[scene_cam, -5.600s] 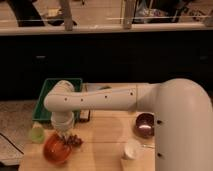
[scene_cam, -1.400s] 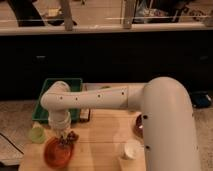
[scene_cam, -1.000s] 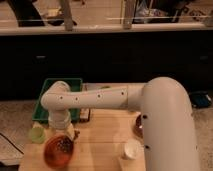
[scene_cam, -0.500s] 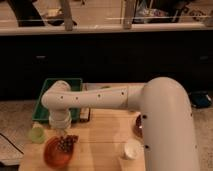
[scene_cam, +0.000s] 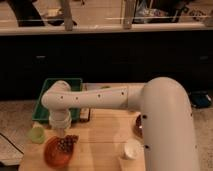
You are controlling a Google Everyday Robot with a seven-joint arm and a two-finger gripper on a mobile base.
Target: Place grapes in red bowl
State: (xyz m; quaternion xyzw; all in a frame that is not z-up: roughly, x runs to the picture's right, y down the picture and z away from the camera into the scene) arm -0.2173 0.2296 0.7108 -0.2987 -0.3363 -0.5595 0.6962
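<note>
The red bowl [scene_cam: 54, 153] stands at the front left of the wooden table. The grapes [scene_cam: 66, 144], a small dark bunch, lie inside the bowl against its right rim. My gripper [scene_cam: 60, 132] hangs from the white wrist just above the bowl's far edge, a little above and left of the grapes, and seems to be gripping them. The big white arm [scene_cam: 160, 120] reaches in from the right.
A small light-green cup [scene_cam: 36, 134] stands left of the bowl. A green tray [scene_cam: 54, 98] lies behind the wrist. A white cup [scene_cam: 131, 149] stands at the front middle, and a dark maroon bowl [scene_cam: 137, 126] sits half hidden by the arm.
The gripper has come down a little over the red bowl. The grapes have stayed in the bowl.
</note>
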